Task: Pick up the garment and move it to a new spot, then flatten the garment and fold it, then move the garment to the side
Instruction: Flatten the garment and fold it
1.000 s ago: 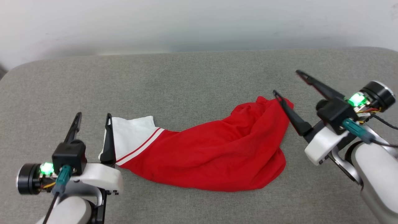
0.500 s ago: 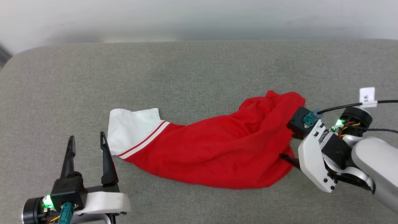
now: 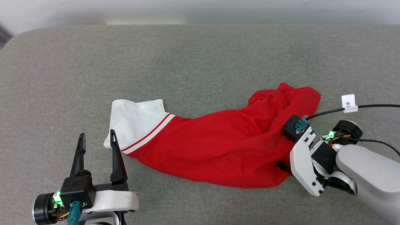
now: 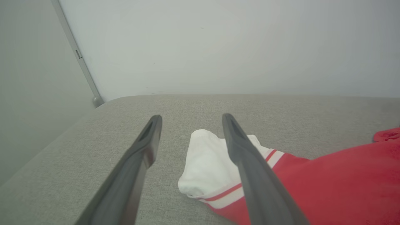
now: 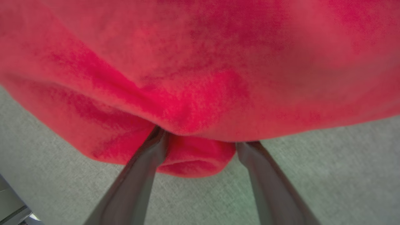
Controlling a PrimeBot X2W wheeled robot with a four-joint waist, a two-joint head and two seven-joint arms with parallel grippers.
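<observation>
Spread wide, my right gripper (image 3: 282, 164) sits at the right end of the shirt (image 3: 212, 150), its 2 fingers (image 5: 140, 175) pushed under a red fold, nothing pinched. My left gripper (image 3: 97, 135) is wide too, empty, just beside the shirt's white sleeve (image 3: 137, 118). The shirt lies crumpled on a grey fabric-covered table.

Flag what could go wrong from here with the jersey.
1. The right gripper, open, straddles a bunched fold of the red jersey; closing may pinch several layers, so it lifts as a wad.
2. The left gripper is open by the white sleeve, holding nothing; a right-only pull would likely drag the jersey across the grey fabric surface.
</observation>
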